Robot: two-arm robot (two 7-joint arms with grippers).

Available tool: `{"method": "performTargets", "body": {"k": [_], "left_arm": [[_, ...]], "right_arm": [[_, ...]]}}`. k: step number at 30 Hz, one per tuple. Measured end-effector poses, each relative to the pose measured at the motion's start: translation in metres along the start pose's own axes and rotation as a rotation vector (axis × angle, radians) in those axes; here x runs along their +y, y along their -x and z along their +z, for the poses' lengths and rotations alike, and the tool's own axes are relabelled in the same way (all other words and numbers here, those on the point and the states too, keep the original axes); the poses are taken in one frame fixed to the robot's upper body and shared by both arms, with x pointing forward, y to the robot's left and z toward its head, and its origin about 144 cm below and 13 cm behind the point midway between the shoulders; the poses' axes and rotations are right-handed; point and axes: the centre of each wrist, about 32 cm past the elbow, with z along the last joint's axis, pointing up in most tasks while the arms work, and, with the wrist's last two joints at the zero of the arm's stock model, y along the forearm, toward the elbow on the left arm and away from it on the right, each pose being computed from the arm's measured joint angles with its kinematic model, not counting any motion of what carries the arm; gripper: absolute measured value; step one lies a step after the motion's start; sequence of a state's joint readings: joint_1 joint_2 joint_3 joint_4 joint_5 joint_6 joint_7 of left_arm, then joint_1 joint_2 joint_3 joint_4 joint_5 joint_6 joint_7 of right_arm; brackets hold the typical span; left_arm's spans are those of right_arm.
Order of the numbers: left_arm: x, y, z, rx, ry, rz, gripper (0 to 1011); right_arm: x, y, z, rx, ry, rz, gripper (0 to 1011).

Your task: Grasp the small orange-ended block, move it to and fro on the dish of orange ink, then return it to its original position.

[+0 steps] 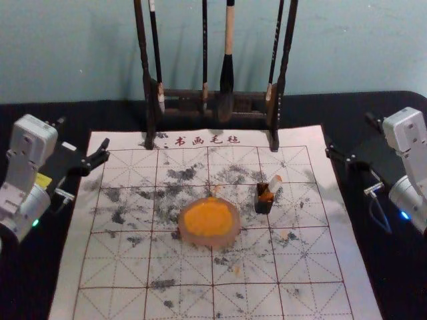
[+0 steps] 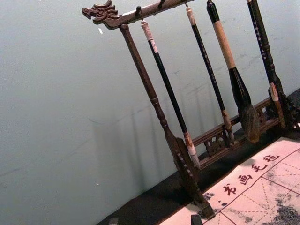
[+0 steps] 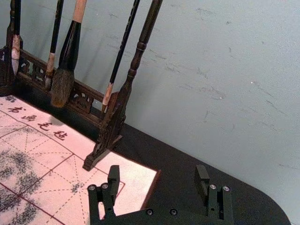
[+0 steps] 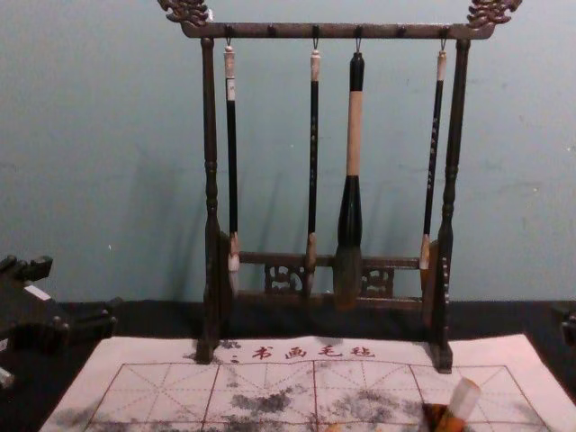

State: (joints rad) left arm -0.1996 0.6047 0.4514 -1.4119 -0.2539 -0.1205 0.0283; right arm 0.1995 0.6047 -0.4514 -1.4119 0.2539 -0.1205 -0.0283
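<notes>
Orange ink lies in a round dish with a pinkish rim, near the middle of a white, red-gridded mat blotched with grey and black. Just to the dish's right I see a small black square pot, and in it stands the small whitish block with an orange lower part, tilted, its pale top leaning to the right and poking out above the pot's rim.

Neither hand is on it. The left gripper hangs by the mat's far left part, its two fingers spread with nothing between them. Across from it, the right gripper hangs by the far right edge, released as well, its dark fingers well apart and empty.

At the far end, a dark carved wooden rack stands with its feet on the mat, four brushes hanging from it; the thickest brush has a pale wooden handle, a glossy black lower section and dark bristles. Dark red characters run along the mat's far side, between the rack's feet.
</notes>
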Motion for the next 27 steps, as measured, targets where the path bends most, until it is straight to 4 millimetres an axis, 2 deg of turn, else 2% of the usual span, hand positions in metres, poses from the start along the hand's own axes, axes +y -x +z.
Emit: {"method": "performTargets", "body": {"k": [27], "left_arm": [[0.0000,0.0000,0.0000,0.000,0.000,0.000,1001]], "right_arm": [[0.0000,0.0000,0.0000,0.000,0.000,0.000,1000]]}}
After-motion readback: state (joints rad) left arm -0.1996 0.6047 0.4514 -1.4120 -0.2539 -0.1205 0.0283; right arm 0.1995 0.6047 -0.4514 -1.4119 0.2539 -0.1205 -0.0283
